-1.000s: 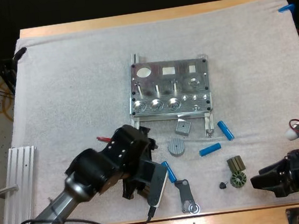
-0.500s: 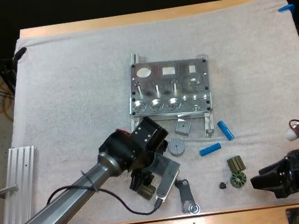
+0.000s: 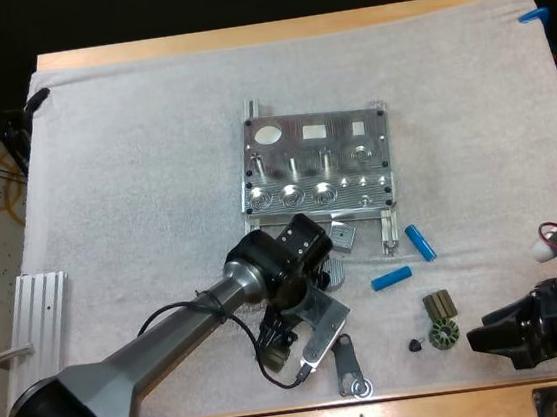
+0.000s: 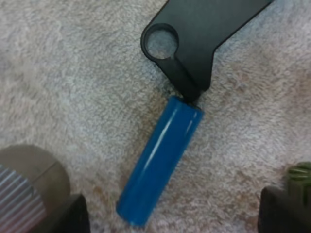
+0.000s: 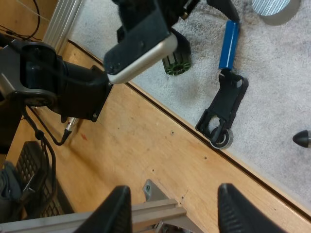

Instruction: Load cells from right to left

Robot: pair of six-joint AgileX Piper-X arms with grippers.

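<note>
Seemingly none loaded | left gripper (image 4: 175, 212) hovered unclenched over blue cell (image 4: 160, 167), fixture's (image 3: 317, 174) 6 o'clock | right gripper (image 5: 177, 211) sat released.

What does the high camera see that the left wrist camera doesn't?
High view, not left wrist: the metal fixture, two blue cylinders below its right side, and the right gripper.
Left wrist, not high: a third blue cylinder touching the black bracket, ahead of the open left gripper.
Both: the black bracket, ribbed grey disc and white mat.
</note>
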